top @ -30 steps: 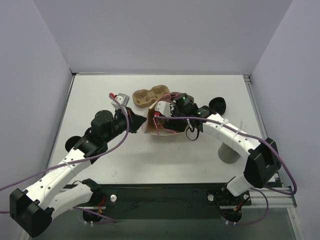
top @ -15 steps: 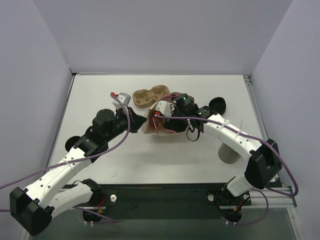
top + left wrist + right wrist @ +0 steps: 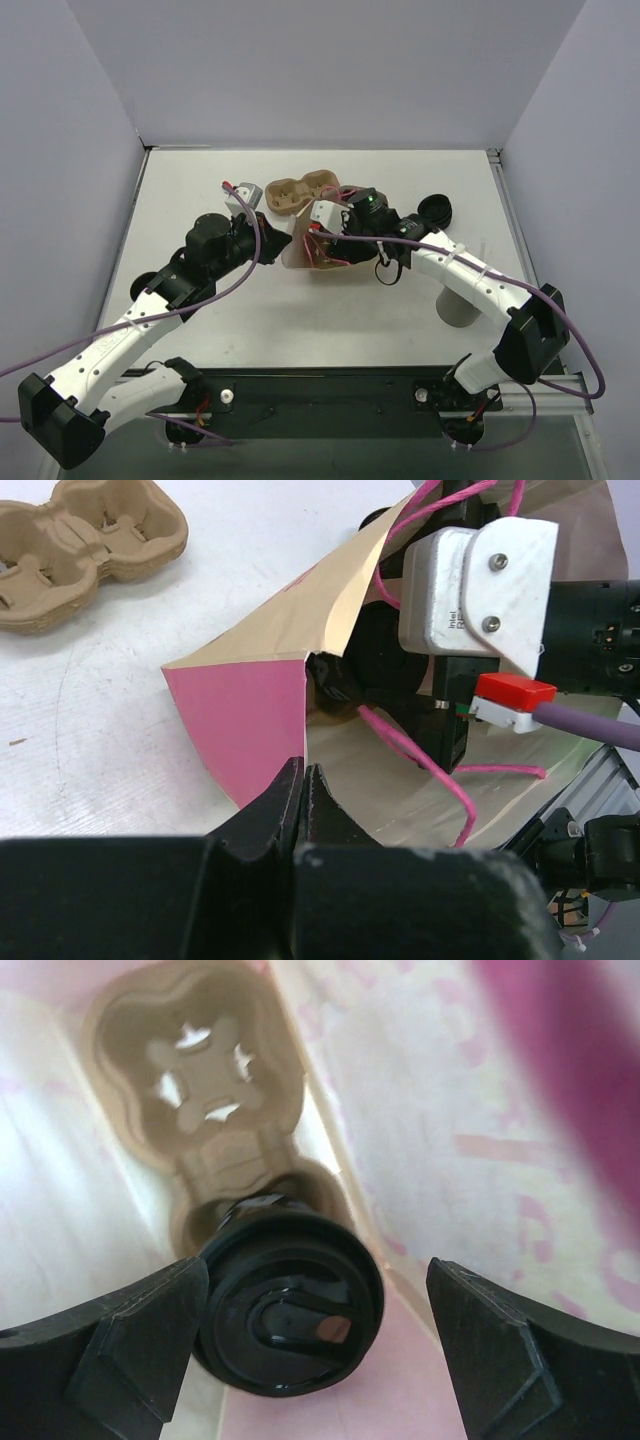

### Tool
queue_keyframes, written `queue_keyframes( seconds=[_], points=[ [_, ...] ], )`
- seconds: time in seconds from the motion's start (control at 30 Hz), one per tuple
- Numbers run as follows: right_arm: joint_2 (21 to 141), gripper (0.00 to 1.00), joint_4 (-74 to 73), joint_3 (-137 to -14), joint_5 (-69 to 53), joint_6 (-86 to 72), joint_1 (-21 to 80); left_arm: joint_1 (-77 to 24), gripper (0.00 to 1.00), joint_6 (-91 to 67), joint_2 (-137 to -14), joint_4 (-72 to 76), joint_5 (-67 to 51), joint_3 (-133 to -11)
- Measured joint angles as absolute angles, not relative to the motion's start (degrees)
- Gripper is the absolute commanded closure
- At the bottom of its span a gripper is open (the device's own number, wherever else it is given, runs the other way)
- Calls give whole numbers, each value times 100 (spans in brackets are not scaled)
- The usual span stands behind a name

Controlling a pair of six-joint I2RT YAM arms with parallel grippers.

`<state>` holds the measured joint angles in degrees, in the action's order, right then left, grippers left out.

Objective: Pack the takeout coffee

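A black lidded coffee cup (image 3: 290,1305) sits in the near well of a brown pulp tray (image 3: 200,1070) inside the paper bag (image 3: 318,258). The tray's far well is empty. My right gripper (image 3: 318,1355) is inside the bag, open, with a finger (image 3: 120,1350) on each side of the cup and not touching it. My left gripper (image 3: 303,780) is shut on the bag's edge beside its pink side panel (image 3: 245,720) and holds the mouth open. From above, the left gripper (image 3: 276,245) is at the bag's left and the right gripper (image 3: 335,232) is hidden inside it.
A second pulp tray (image 3: 300,192) lies on the table behind the bag. A stack of black lids (image 3: 435,212) sits at the right, a grey cylinder (image 3: 458,305) under the right arm, and a black cup (image 3: 145,287) under the left arm.
The left gripper has shifted slightly up with the bag edge, tilting the bag. The right wrist has moved a little right at the bag's mouth.
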<state>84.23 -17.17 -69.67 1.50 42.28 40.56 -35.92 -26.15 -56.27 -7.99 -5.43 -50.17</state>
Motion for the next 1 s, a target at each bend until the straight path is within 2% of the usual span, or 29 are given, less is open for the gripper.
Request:
queue_keyframes(
  seconds=[0.27,0.4,0.63,1.0],
  points=[
    [8270,15,-1883,-6967,-27,4132,4134,-3592,100,-2635,-5699,-1337,-467,-5426],
    [8132,15,-2003,-6969,-158,4049,4228,-3592,100,-2657,-5730,-1616,-451,-5712],
    [8077,16,-2213,-6969,-272,3913,4368,-3592,92,-2689,-5791,-1839,-458,-5966],
    [8128,21,-2414,-7013,-464,3664,4473,-3592,92,-2799,-5848,-1949,-493,-5986]
  ],
)
